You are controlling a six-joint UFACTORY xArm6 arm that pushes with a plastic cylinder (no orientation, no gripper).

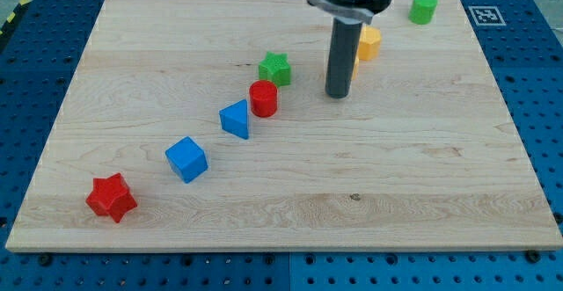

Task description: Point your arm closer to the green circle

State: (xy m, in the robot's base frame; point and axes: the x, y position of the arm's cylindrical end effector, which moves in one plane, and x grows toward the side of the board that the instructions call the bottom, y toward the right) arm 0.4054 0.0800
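Green circle [423, 8]: short upright cylinder near the board's top-right corner, up and to the right of my tip [338, 95], well apart from it; no long axis or heading is discernible. Yellow block [369, 42]: partly hidden behind the rod, shape unclear. Arm: rod held vertical, upper body cut off at the view's top; no jaws are present, the tip touching nothing. Green star [275, 68], red cylinder [263, 98]: left of the tip.

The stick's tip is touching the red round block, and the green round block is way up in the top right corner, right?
Not quite. In the camera view my tip stands apart from the red round block, off to its right. The green round block is indeed in the top right corner.
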